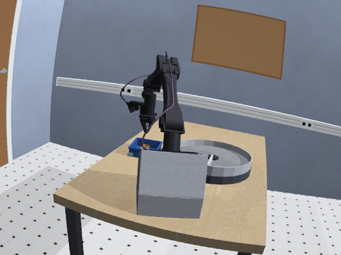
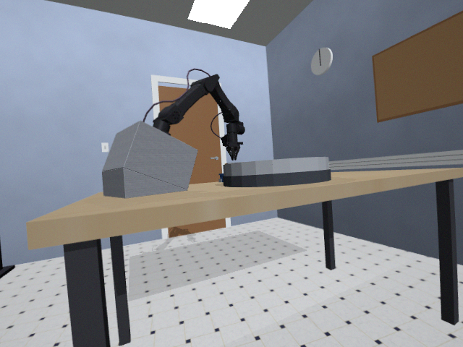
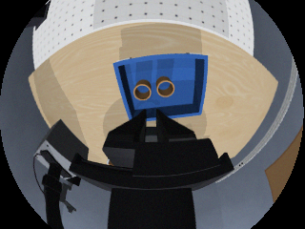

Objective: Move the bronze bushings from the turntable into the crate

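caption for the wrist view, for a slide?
Gripper, partly open and empty, above the blue crate holding two bronze bushings.

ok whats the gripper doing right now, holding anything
Gripper: partly open, holding nothing, hanging above the blue plastic crate with two bronze ring bushings inside.

From my station I see two bronze bushings (image 3: 154,91) side by side in the crate (image 3: 191,71). The gripper (image 1: 144,125) hangs above it, the turntable (image 1: 237,169) to its right, the arm's base housing (image 1: 170,180) in front.
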